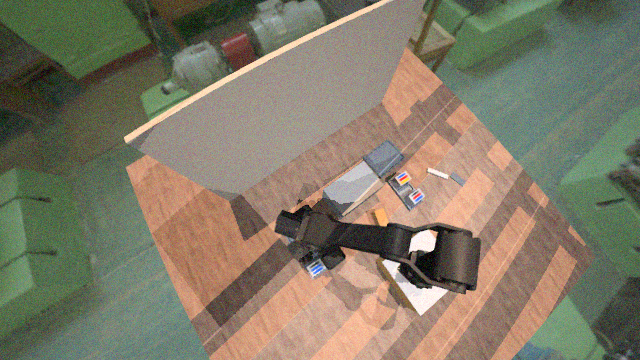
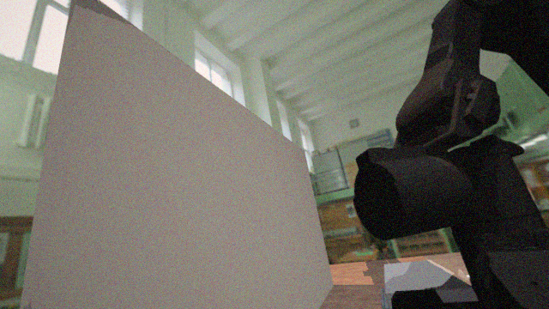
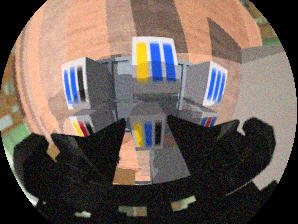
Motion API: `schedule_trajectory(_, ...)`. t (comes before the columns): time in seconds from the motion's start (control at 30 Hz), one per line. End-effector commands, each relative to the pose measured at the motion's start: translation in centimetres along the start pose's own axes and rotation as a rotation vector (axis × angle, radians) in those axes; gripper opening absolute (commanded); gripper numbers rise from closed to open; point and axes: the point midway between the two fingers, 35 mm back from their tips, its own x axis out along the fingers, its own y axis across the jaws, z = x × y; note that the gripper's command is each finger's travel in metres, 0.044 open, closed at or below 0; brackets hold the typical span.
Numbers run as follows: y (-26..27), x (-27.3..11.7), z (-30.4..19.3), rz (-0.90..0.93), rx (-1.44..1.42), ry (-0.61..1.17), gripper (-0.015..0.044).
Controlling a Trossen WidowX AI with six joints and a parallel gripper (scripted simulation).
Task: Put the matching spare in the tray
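Observation:
My gripper (image 1: 317, 255) (image 3: 147, 119) is open, its black fingertips at the near side of a grey holder (image 3: 122, 82). A grey unit (image 3: 146, 132) with yellow, blue and black stripes shows between and beyond the fingertips, not visibly gripped. A yellow-blue-blue unit (image 3: 155, 60) stands behind it. A blue-blue-black unit (image 3: 76, 86) is at left, a triple-blue unit (image 3: 216, 84) at right, with partly hidden units below both. Two striped units (image 1: 402, 178) (image 1: 416, 196) sit on a dark base in the top view. The blue-grey tray (image 1: 384, 158) is beside them. Which unit is mounted is unclear.
A tall grey panel (image 1: 280, 110) (image 2: 180, 172) (image 3: 267, 110) stands along the table's edge. A grey box (image 1: 352, 187) adjoins the tray. An orange block (image 1: 381, 217), a white stick (image 1: 438, 173) and a white-topped box (image 1: 422, 300) under the arm are also on the table.

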Motion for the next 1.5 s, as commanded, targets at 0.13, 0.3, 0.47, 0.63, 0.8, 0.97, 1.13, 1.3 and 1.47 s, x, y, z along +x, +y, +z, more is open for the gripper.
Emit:
schedule_trajectory(0.13,0.1,0.5,-0.1,0.004,-0.004,0.006,0.0300)
schedule_trajectory(0.3,0.1,0.5,-0.1,0.004,-0.004,0.006,0.0300)
schedule_trajectory(0.47,0.1,0.4,-0.1,0.004,0.000,0.003,0.0169)
schedule_trajectory(0.63,0.1,0.4,-0.1,0.004,0.000,0.003,0.0116)
schedule_trajectory(0.8,0.1,0.4,-0.1,0.004,0.000,0.003,0.0024)
schedule_trajectory(0.97,0.1,0.4,-0.1,0.004,0.000,0.003,0.0000)
schedule_trajectory(1.13,0.1,-0.1,0.0,0.004,0.000,0.003,0.0000)
schedule_trajectory(1.3,-0.2,-3.9,0.1,0.004,-0.002,0.004,0.0000)
schedule_trajectory(1.47,0.0,-7.4,0.0,0.004,-0.004,0.006,0.0000)
